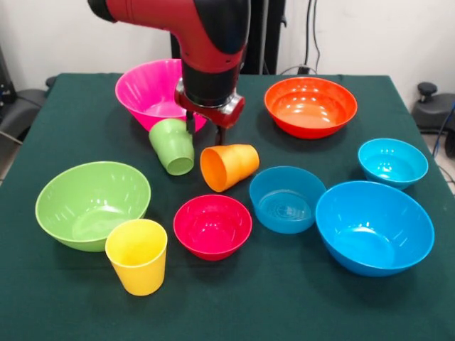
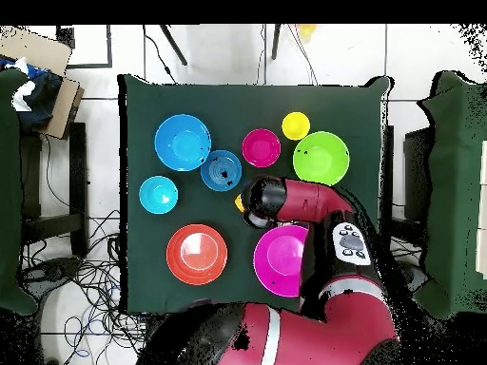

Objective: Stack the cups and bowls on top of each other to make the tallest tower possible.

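On the green-covered desk [image 1: 298, 298] the red and black arm [image 1: 206, 35] reaches down between the pink bowl [image 1: 146, 89] and the orange bowl [image 1: 311, 106], its jaws low over the desk just behind the green cup [image 1: 173, 147] and the orange cup [image 1: 229, 166], both lying tipped on their sides; the jaws are spread wide open. The yellow cup [image 1: 137, 256] stands upright at the front, touching the light green bowl [image 1: 92, 204], with the red bowl [image 1: 212, 226], a small blue bowl [image 1: 286, 199] and the large blue bowl [image 1: 374, 227] in a row beside it. Another small blue bowl [image 1: 392, 163] sits behind the large one, and nothing is stacked.

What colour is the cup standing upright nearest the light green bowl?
Yellow. The upright cup beside the light green bowl shows best in the front view.
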Available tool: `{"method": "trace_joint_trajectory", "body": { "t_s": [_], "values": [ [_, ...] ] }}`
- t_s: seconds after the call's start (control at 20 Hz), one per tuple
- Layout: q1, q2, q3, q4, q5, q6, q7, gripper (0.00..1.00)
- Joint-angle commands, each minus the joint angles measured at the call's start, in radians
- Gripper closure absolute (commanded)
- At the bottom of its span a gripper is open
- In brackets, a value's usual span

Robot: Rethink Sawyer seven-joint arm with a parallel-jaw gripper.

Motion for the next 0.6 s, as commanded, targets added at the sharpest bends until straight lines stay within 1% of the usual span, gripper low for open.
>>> {"method": "trace_joint_trajectory", "body": {
  "t_s": [0.05,0.3,0.6],
  "values": [
    [0.014,0.086,0.036,-0.126,-0.082,-0.017,-0.037,0.0],
    [0.011,0.1,0.038,-0.136,-0.084,-0.02,-0.036,0.0],
    [0.023,0.108,0.038,-0.157,-0.07,-0.001,-0.032,0.0]
  ]
}}
